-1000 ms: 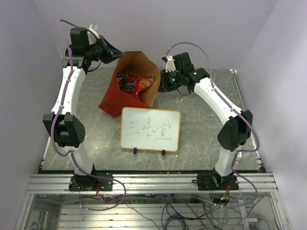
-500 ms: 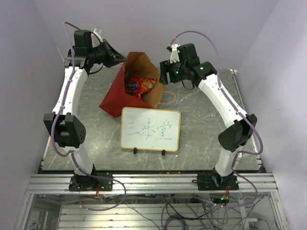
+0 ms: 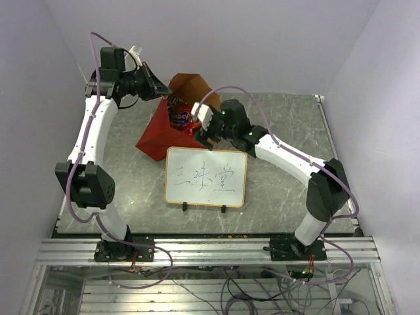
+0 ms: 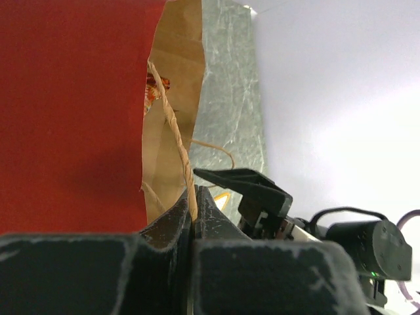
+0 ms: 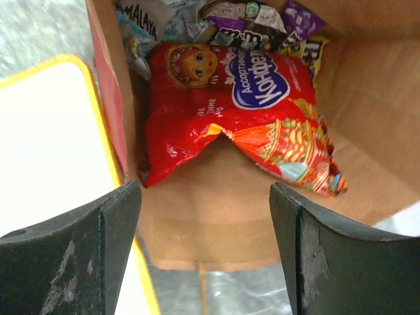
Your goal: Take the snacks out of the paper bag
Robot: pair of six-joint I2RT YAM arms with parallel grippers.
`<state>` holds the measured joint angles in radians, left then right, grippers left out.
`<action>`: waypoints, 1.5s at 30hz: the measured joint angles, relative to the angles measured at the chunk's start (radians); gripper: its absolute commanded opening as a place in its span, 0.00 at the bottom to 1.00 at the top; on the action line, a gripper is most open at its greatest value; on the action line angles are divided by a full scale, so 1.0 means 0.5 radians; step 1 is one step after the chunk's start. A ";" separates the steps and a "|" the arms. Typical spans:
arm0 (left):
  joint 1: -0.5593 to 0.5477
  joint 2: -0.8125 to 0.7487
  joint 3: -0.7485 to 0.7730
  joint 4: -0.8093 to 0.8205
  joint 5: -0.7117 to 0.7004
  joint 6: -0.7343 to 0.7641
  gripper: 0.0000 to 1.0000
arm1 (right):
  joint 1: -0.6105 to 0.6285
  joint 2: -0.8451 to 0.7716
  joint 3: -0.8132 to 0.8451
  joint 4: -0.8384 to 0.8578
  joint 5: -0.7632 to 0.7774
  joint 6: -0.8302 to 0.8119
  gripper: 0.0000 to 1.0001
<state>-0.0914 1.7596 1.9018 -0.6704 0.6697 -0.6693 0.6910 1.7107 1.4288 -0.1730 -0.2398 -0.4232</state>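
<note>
The paper bag (image 3: pixel 155 134), red outside and brown inside, lies tilted on the table with its mouth facing the arms. My left gripper (image 3: pixel 161 90) is shut on its thin string handle (image 4: pixel 172 128) and holds the rim up. A large red candy bag (image 5: pixel 233 108) lies inside on the brown paper. Behind it, deeper in, sit several small candy packets (image 5: pixel 261 16). My right gripper (image 5: pixel 205 197) hovers open at the bag's mouth, its fingers on either side of the candy bag's near end, touching nothing. Seen from above, the right gripper (image 3: pixel 202 123) covers part of the opening.
A white gold-framed whiteboard (image 3: pixel 205 177) with writing stands just in front of the bag, its edge (image 5: pixel 49 164) close to my right gripper's left finger. The bag's other string handle lies on the grey table (image 3: pixel 282 125) to the bag's right.
The right arm has swung from the bag's right side round to its mouth, and its jaws have opened wide. The left gripper has kept its hold on the handle and shifted slightly.
</note>
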 measured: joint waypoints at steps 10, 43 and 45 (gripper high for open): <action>-0.004 -0.013 0.031 -0.230 -0.037 0.248 0.07 | -0.189 0.227 0.211 0.052 -0.355 -1.003 0.73; -0.069 0.070 0.206 -0.316 -0.032 0.399 0.07 | -0.233 0.676 0.373 0.037 -0.679 -1.985 0.63; -0.070 0.070 0.206 -0.316 -0.033 0.398 0.07 | -0.231 0.682 0.373 0.051 -0.700 -1.989 0.63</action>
<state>-0.1265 1.7947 2.0048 -0.8284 0.6533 -0.4702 0.5755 2.0518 1.6154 -0.1474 -0.5900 -1.4178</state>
